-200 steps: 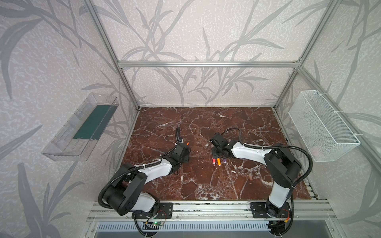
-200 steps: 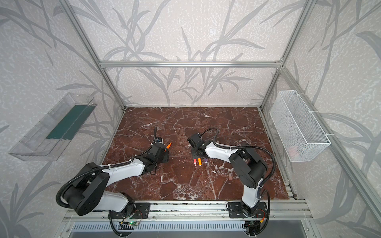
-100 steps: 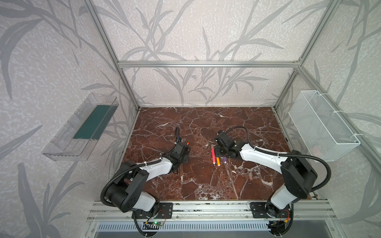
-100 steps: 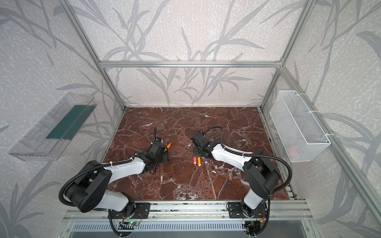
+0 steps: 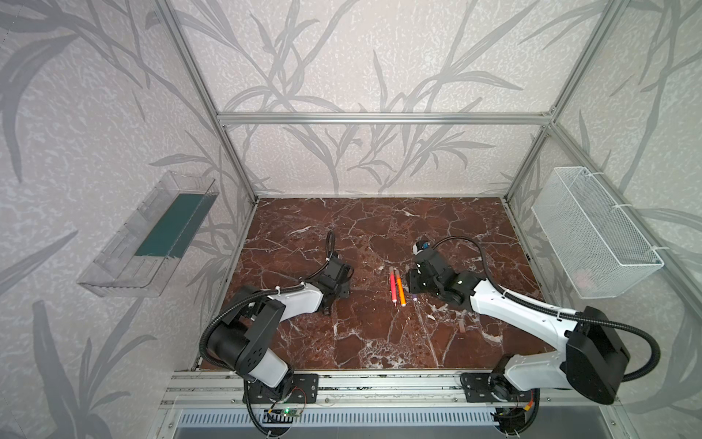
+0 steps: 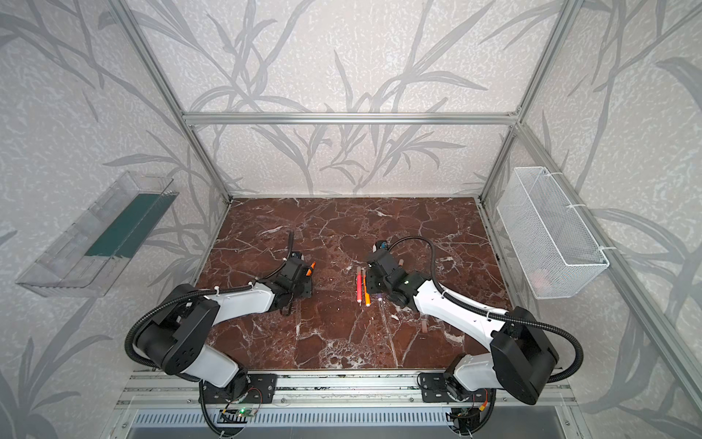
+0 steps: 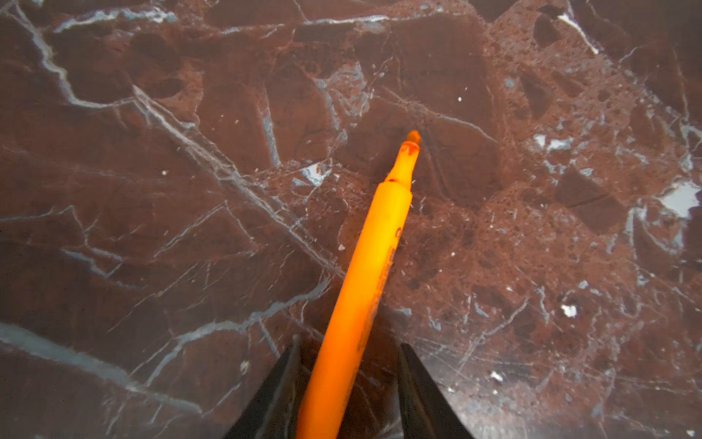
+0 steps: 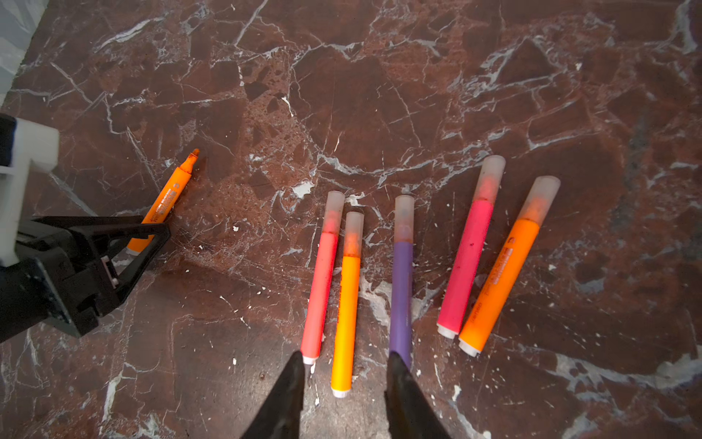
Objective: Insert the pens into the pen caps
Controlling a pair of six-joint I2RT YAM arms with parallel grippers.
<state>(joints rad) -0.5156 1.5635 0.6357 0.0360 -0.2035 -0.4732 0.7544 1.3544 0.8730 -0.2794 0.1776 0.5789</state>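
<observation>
An uncapped orange pen (image 7: 364,266) lies with its tip bare between the fingers of my left gripper (image 7: 348,344). It rests against one finger, and a gap shows at the other, so the gripper is open. In a top view only the pen's tip (image 6: 311,268) shows. Several capped pens lie side by side: salmon (image 8: 321,289), orange (image 8: 345,315), purple (image 8: 402,289), pink-red (image 8: 465,266), orange (image 8: 501,281). Each wears a cloudy pen cap (image 8: 492,175). My right gripper (image 8: 345,355) stands open over the white end of the middle orange pen. A loose pen cap (image 5: 460,326) lies beside the right arm.
The brown marble table (image 5: 380,235) is fenced by aluminium posts. A clear tray (image 5: 152,235) hangs on the left wall and a white wire basket (image 5: 592,235) on the right wall. The left gripper (image 8: 114,243) is a hand's width from the capped row.
My right gripper has drawn back off the row and opened, which uncovers the salmon and orange pens. My left gripper's fingers have narrowed around the uncapped orange pen. The left arm has hardly moved.
</observation>
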